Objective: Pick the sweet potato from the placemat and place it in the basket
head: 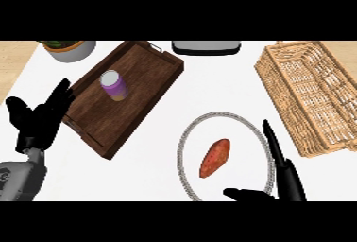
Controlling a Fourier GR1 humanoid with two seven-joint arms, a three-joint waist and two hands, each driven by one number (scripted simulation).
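Fig.: pre-grasp | right hand (287,182) released, just beside sweet potato (215,158) on placemat (233,130) | wrap across its narrow middle, then lift to basket (307,94) | left hand (35,123) resting, released.

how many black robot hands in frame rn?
2. Left black hand open at the left edge, beside the dark wooden tray; right black hand open at the bottom right, by the round grey-rimmed placemat. Neither is hidden.
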